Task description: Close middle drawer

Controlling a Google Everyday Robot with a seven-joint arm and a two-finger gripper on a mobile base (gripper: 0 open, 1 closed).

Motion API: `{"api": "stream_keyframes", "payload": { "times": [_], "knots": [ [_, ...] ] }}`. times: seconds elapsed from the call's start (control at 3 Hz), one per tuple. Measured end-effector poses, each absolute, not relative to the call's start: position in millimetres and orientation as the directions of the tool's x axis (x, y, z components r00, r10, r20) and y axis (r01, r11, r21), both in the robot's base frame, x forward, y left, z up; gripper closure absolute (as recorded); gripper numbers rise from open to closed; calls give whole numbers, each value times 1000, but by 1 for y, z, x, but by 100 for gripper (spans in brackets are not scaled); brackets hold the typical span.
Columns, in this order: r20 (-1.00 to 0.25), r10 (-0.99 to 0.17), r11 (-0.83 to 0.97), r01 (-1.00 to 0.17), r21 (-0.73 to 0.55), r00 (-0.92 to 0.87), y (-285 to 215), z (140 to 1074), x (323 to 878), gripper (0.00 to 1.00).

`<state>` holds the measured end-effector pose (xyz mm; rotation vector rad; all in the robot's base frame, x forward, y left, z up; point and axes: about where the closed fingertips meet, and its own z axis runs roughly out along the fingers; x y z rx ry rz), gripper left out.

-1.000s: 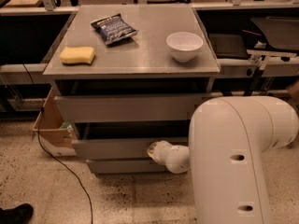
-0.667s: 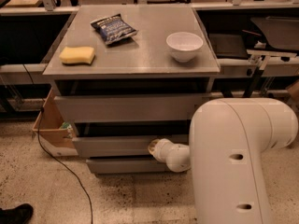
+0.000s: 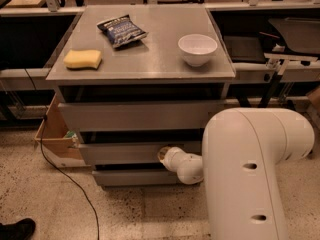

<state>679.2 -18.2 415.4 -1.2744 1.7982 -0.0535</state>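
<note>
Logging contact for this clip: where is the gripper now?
Camera view, lower centre: the gripper sits at the middle drawer front, right of its middle, below the top drawer.

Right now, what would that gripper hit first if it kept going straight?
Probably the front of the middle drawer: the gripper is close up at its right half. Whether they touch is unclear.

Cannot make out much of the gripper [image 3: 163,155] at the front of the middle drawer [image 3: 120,153], right end covered by the white arm [image 3: 250,174]. Cut off bottom-left: a dark shoe [image 3: 16,229]. Unreadable print on the snack bag [image 3: 120,30].
</note>
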Motion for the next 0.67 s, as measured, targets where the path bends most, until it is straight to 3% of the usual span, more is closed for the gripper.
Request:
{"api": "stream_keyframes", "payload": {
  "times": [0.67],
  "knots": [
    [-641,-757,457,-806,-376,-130,-30,442,624,100]
  ]
}}
